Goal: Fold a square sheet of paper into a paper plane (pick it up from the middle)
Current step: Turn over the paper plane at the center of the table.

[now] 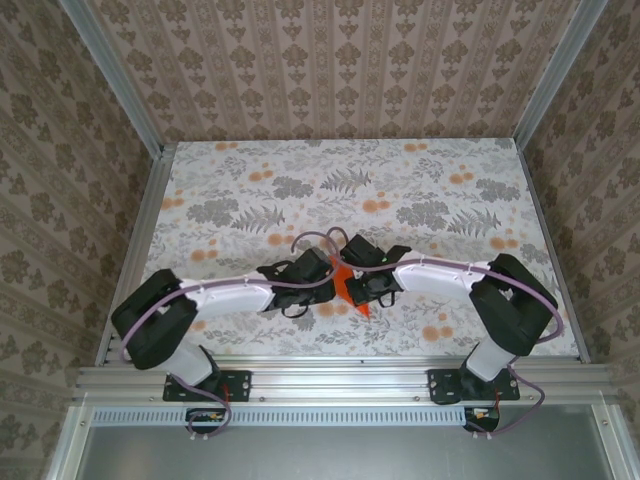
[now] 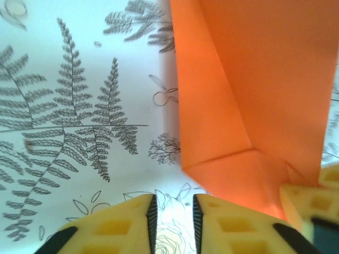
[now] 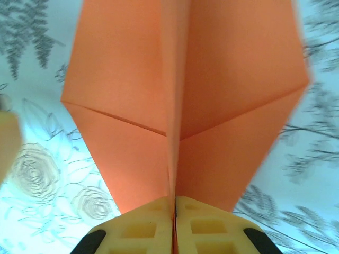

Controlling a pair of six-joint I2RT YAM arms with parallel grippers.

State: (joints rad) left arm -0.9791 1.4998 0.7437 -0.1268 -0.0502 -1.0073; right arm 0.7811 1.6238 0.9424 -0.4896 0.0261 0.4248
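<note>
Our right gripper [image 3: 174,211] is clamped on the centre crease of the orange paper [image 3: 127,90], its pads pressed together with the fold between them. Our left gripper [image 2: 172,214] stands slightly apart with nothing in the gap, and the paper is just beside it at its 2 o'clock. From above, the paper sits between the two grippers, near the 6 o'clock edge of the table [image 1: 250,190], with the left gripper at its 9 o'clock and the right at its 3. We judge the main risk to be that one narrow pinch carries the whole piece. Thin paper could pivot or slide out of the pads if the arm swings, and the flaps could spring open with nothing pressing them. If our left gripper closed where it is, it would likely catch air or crumple an edge. The far end of the paper is cut off at 12 o'clock in the right wrist view. From above we cannot tell how much of it lies under the grippers, or whether it touches the table.
</note>
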